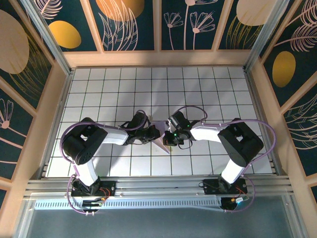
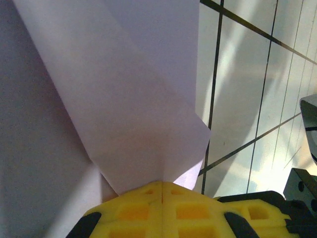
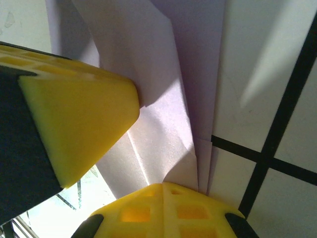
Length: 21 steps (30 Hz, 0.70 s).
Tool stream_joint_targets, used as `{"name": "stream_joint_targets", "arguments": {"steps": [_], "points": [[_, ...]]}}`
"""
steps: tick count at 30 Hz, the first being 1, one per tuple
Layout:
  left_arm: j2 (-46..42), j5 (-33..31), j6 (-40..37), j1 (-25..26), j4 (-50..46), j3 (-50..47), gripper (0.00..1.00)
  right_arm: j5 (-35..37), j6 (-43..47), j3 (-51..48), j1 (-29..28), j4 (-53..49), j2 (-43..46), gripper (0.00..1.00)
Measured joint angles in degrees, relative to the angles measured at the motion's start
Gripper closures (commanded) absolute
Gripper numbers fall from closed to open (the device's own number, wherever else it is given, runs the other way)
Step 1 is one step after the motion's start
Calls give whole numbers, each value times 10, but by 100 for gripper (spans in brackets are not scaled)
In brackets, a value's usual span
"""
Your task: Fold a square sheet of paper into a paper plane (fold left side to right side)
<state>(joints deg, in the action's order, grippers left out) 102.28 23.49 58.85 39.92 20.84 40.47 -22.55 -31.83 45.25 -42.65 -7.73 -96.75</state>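
The lavender sheet of paper (image 1: 162,141) lies folded into a narrow pointed shape at the table's middle, its tip toward the near edge. My left gripper (image 1: 154,133) reaches it from the left. In the left wrist view the yellow jaws (image 2: 162,184) are shut on a raised flap of the paper (image 2: 129,99). My right gripper (image 1: 169,140) comes in from the right. In the right wrist view it (image 3: 164,187) is shut, its tips against the layered paper (image 3: 163,129). A yellow finger (image 3: 74,119) of the left gripper sits close on the left there.
The white grid-tiled table (image 1: 208,89) is ringed by a wooden rim and patterned walls. Both arm bases stand on the metal rail (image 1: 158,191) at the near edge. The two wrists nearly touch over the paper.
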Motion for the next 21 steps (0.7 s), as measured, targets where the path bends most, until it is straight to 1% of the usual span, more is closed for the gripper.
{"name": "stream_joint_targets", "arguments": {"steps": [21], "points": [[10,-46,-3,-5,-16,22,93,6,15,15,-2,-24,-13,100]]}}
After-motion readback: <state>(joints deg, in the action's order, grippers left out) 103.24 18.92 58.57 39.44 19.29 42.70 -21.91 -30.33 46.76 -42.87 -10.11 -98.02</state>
